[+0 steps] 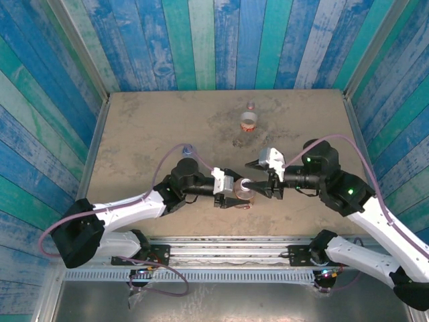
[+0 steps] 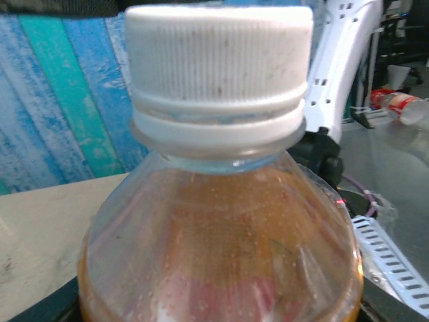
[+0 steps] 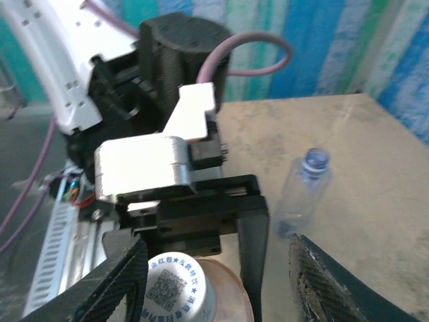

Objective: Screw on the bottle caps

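Note:
My left gripper [image 1: 231,191] is shut on the bottle with amber liquid [image 2: 221,241] and holds it upright, neck pointing up. A white cap [image 2: 218,67] sits on its neck; its top, printed with a code, faces the right wrist camera [image 3: 177,292]. My right gripper [image 1: 260,182] stands open around that cap. One carbon finger [image 3: 127,282] is against the cap and the other [image 3: 322,282] is well clear of it. The clear bluish bottle [image 1: 188,150] stands behind my left arm with a bluish cap [image 3: 315,159] on it.
A bottle with a red-white label [image 1: 249,121] stands at the back middle of the table [image 1: 134,134], with a small red cap [image 1: 251,105] just beyond it. Striped blue walls close in the left, back and right sides.

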You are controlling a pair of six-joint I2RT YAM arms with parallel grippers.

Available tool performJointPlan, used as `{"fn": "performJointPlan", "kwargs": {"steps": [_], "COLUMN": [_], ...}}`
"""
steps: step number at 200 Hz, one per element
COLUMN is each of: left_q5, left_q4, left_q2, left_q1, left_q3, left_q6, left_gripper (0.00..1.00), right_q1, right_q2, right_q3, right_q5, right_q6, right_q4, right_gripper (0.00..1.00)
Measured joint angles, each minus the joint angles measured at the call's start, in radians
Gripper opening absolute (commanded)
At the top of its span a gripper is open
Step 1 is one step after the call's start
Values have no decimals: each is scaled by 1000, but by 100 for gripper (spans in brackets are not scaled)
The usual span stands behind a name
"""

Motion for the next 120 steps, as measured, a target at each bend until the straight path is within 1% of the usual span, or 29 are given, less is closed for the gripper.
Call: {"fn": "performJointPlan", "kwargs": {"steps": [18,36,45,60,72,81,109,120], "left_q5": [28,47,53,62,66,66,66,66], "left_q4": [-23,-42,-45,-50,-54,-54,-53,-52], "left_q2": [0,0,0,0,0,0,0,0], "left_q1": [1,2,2,2,2,2,2,2], "left_q3": [4,7,7,7,7,7,16,18], "left_q6": [8,15,17,20,22,22,22,22], "left_gripper": [52,52,52,52,52,52,52,52], "right_q1": [0,0,0,-1,-2,-2,-1,-1], "right_q2": [23,34,38,46,53,58,78,82], "right_q3": [16,20,22,26,28,28,28,28], "right_q5": [-56,-89,-101,-121,-136,-145,-171,-178], "right_q6": [-28,-49,-55,-65,-75,-79,-97,-99], "right_q4": [-33,-50,-56,-66,-72,-79,-104,-110], "right_gripper": [47,46,47,53,53,51,42,35]}}
